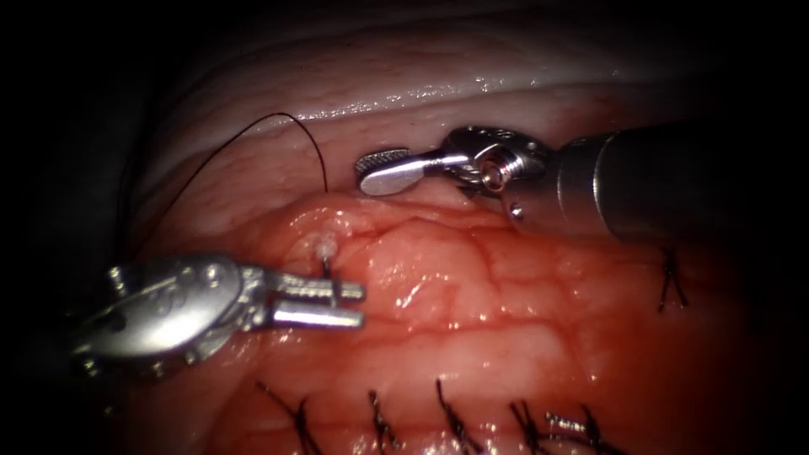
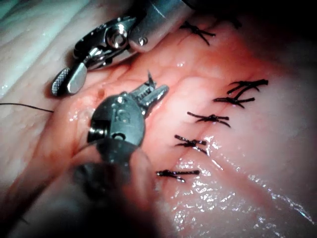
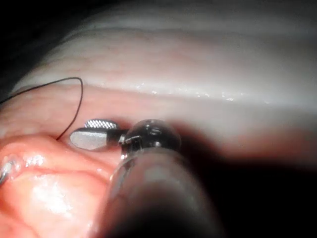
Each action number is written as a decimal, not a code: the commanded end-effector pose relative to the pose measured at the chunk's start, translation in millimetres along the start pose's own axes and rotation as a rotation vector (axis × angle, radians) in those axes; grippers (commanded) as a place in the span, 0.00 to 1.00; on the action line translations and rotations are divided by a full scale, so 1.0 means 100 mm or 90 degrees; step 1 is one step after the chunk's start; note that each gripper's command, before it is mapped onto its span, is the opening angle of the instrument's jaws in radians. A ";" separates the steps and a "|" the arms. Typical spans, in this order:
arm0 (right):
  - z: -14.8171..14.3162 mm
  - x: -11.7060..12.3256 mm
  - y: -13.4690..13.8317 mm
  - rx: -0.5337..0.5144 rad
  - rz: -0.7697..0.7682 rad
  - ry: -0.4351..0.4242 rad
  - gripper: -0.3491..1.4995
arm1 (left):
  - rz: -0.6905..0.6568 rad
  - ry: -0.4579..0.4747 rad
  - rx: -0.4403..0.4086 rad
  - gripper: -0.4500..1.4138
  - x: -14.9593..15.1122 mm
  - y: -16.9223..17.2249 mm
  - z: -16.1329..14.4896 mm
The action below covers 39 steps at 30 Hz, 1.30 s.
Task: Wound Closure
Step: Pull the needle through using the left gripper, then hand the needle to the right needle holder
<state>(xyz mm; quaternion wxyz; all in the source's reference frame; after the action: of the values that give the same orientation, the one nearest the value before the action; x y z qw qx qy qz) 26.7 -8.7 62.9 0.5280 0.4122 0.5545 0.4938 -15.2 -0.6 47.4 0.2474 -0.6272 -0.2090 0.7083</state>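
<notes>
My left tool (image 1: 361, 306) lies low on the left of the tissue (image 1: 472, 278), jaws pointing right and slightly parted, gripping the needle near their tips. A short dark stub (image 1: 325, 266) of the needle sticks out of the tissue at a white spot just above the upper jaw. From close up, that stub (image 2: 149, 79) stands right at the left tool's tip (image 2: 161, 91). My right tool (image 1: 362, 173) comes in from the upper right, jaws parted and empty. Dark thread (image 1: 278, 115) arcs up from the tissue left of its tip. The same thread (image 3: 79, 94) curls beside the right jaws (image 3: 81, 131).
Several finished black stitches (image 1: 451, 417) run along the bottom, with one more knot (image 1: 672, 282) at the right. The stitch row (image 2: 208, 118) lies beside the left tool. Red fluid wets the raised fold (image 1: 404, 244). A pale glistening ridge (image 1: 438, 88) runs behind.
</notes>
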 end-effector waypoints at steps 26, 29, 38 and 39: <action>0.010 -0.012 0.006 -0.010 0.032 0.013 0.25 | 0.333 -0.048 0.144 0.00 0.067 -0.020 -0.001; 0.010 -0.013 0.006 -0.010 0.032 0.013 0.25 | 0.350 -0.061 0.166 0.00 0.068 -0.027 -0.002; 0.008 -0.012 0.002 -0.012 0.049 0.014 0.35 | 0.399 -0.082 0.202 0.00 0.056 -0.062 -0.002; 0.008 -0.012 0.002 -0.012 0.049 0.014 0.36 | 0.405 -0.082 0.208 0.00 0.056 -0.065 -0.003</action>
<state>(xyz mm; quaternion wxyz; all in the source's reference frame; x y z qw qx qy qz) 26.8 -9.9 62.9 0.5055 0.4230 0.5377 0.5258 -14.3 7.9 46.5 0.0937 -0.5649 0.1012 0.8135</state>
